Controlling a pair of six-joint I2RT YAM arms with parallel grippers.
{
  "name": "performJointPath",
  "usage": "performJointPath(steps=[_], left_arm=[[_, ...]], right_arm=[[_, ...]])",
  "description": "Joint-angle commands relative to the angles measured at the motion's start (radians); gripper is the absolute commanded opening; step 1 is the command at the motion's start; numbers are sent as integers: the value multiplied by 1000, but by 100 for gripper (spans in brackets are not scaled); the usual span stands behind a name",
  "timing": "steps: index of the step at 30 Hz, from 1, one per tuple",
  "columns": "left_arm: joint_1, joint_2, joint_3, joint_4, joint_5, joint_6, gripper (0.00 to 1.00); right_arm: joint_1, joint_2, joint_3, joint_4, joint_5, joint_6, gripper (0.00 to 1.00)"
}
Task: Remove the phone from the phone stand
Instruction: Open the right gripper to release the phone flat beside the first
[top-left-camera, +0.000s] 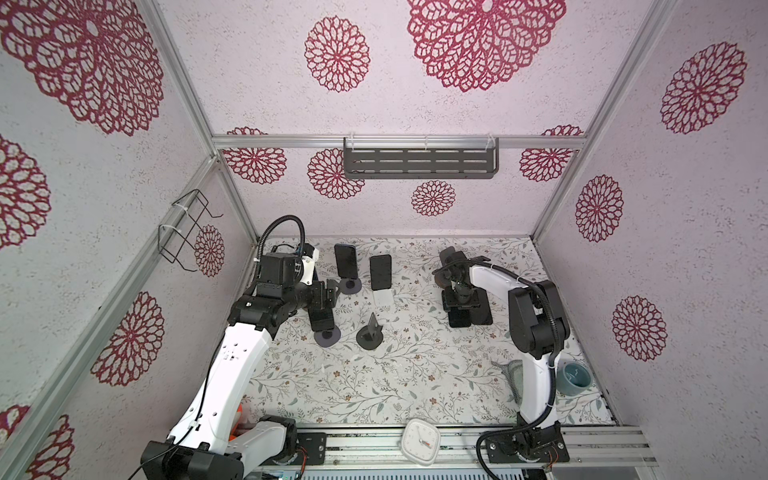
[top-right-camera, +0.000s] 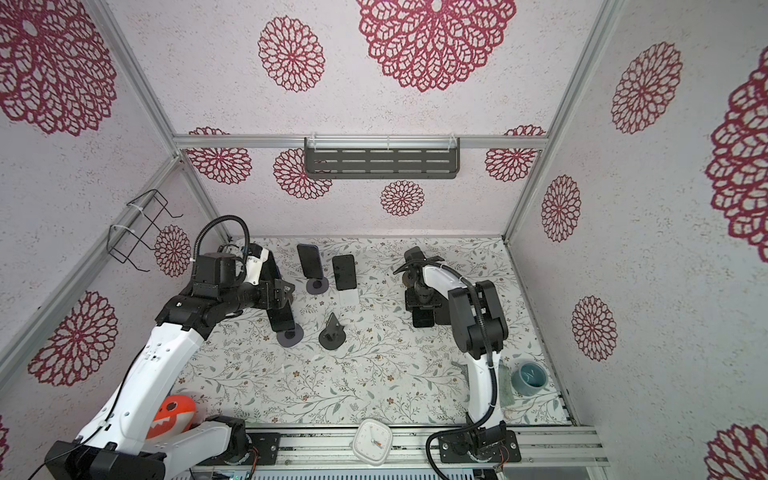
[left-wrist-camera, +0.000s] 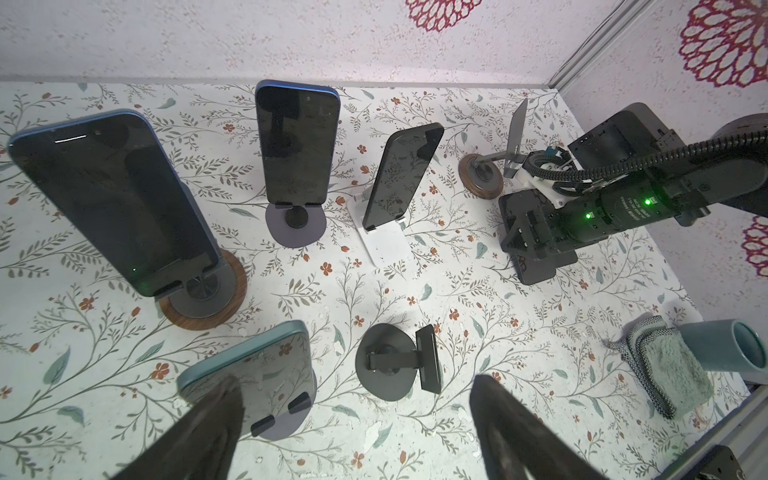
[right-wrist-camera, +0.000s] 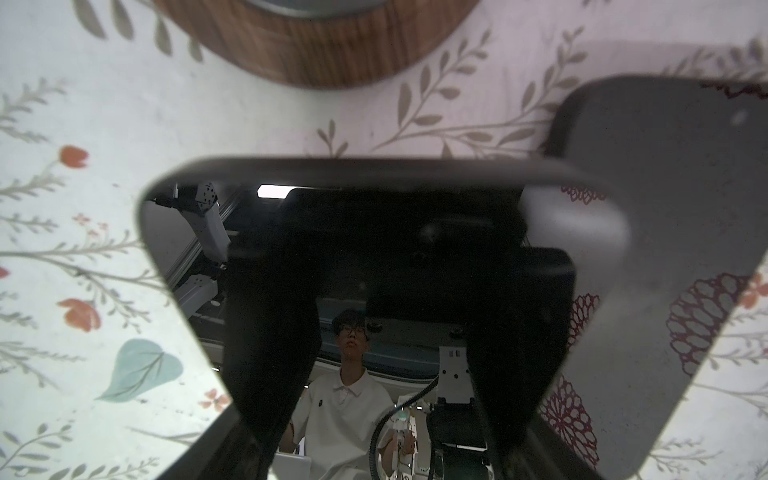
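On the table (left-wrist-camera: 415, 291), six phones, six stands

My table cover (top-left-camera: 415, 374) is off-white, printed with grey-green leafy vines and small rust-red flowers. The walls (top-left-camera: 685, 249) around me are pale, speckled, and stamped with crimson lace-like rosettes. My arms (top-left-camera: 232, 374) are white with black joints. The phones (left-wrist-camera: 297, 141) have glossy black screens; one (left-wrist-camera: 112, 199) shows a blue edge, another (left-wrist-camera: 249, 365) a teal one. The stands vary: a dark grey disc (left-wrist-camera: 295, 226), a white one (left-wrist-camera: 386, 243), and a wood-grain brown ring (left-wrist-camera: 203, 295). A dusty blue cup (top-left-camera: 573, 376) sits beside a grey-green cloth (left-wrist-camera: 665, 365). The clock (top-left-camera: 422, 440) is white, and a toy (top-right-camera: 174, 415) is orange.
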Motion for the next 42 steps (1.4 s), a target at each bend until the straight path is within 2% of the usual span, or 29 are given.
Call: performJointPath(steps=[1,16,18,23,25,27,42], left_arm=[[12,-18,-14,29,15,14,89],[20,-22,-15,28,25,17,89],[21,-20,-14,29,28,16,89],[24,-27,-17,27,28,18,89],[24,-27,-17,27,29,19,89],[26,-27,-17,25,29,20,89],[36,-36,-24,25,35,21,89]], right_arm=[[-1,2,32,-22,38,-15,59],[-1,12,43,-34,45,-14,65],[-2,13,45,-35,44,-16,70],[-1,13,47,-39,45,-16,72],[-1,13,47,-40,43,-15,79],[-1,13,47,-42,38,-13,80],[30,-62,38,-34,58,10,82]])
